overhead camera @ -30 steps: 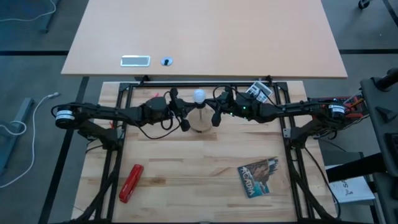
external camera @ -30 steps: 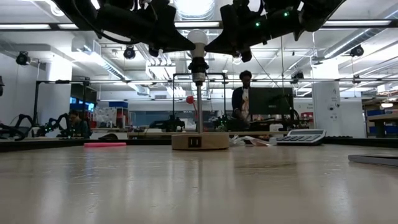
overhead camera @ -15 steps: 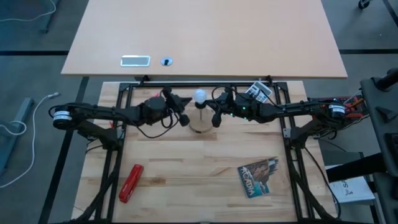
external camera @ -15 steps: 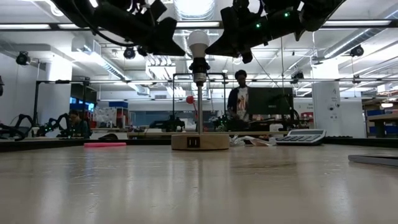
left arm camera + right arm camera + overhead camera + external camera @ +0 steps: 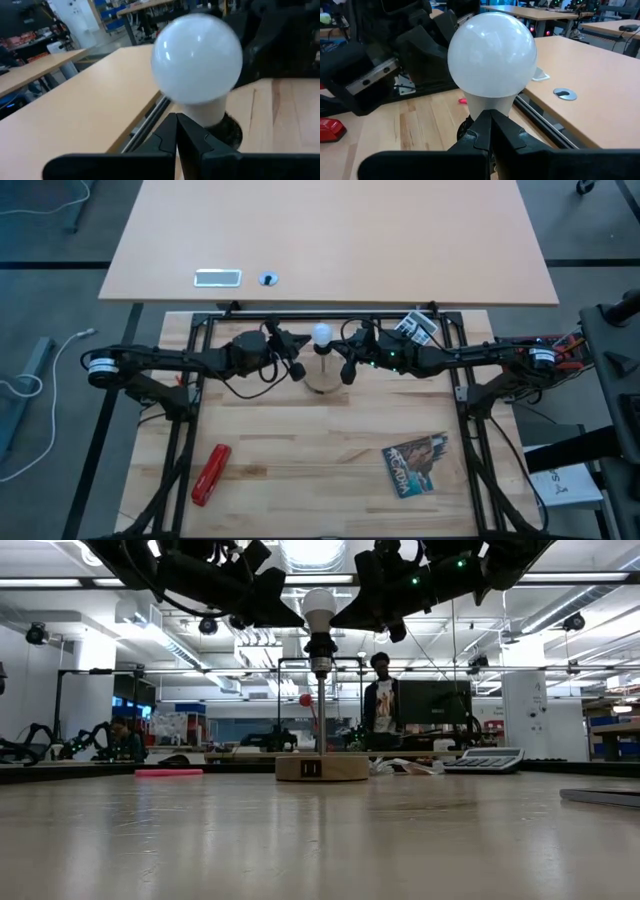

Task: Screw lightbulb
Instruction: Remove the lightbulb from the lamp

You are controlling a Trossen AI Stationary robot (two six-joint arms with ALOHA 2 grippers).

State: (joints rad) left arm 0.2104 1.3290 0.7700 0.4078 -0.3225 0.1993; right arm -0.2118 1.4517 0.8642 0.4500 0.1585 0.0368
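The white round-headed lightbulb (image 5: 319, 604) stands upright in the black socket (image 5: 319, 644), on a thin post rising from the round wooden disc (image 5: 321, 768). The disc is near the table's far edge. My left gripper (image 5: 300, 623) is shut and lies level at the bulb's left. Its fingertips (image 5: 176, 122) point at the bulb's white neck (image 5: 207, 111). My right gripper (image 5: 337, 626) is also shut and level, and comes in from the right. Its fingertips (image 5: 490, 120) stand at the same neck (image 5: 487, 104). In the high view the bulb (image 5: 322, 334) shows between the two grippers. My left gripper's shut fingertips stand level at the left side of the bulb's neck, just above the socket; I cannot tell whether they touch it. My right gripper's shut fingertips stand level at the right side of the neck (image 5: 328, 626); I cannot tell whether they touch it either.
A red tool (image 5: 210, 473) lies near the table's front left. A printed booklet (image 5: 416, 465) lies at the front right and a calculator (image 5: 418, 327) at the far right. A pale desk (image 5: 330, 240) stands beyond the far edge. A person (image 5: 380, 700) stands in the room behind.
My left gripper has rolled a little. Its tip has moved slightly toward the table's far edge. The bulb and my right gripper have kept still. The person in the background has walked a little to the left.
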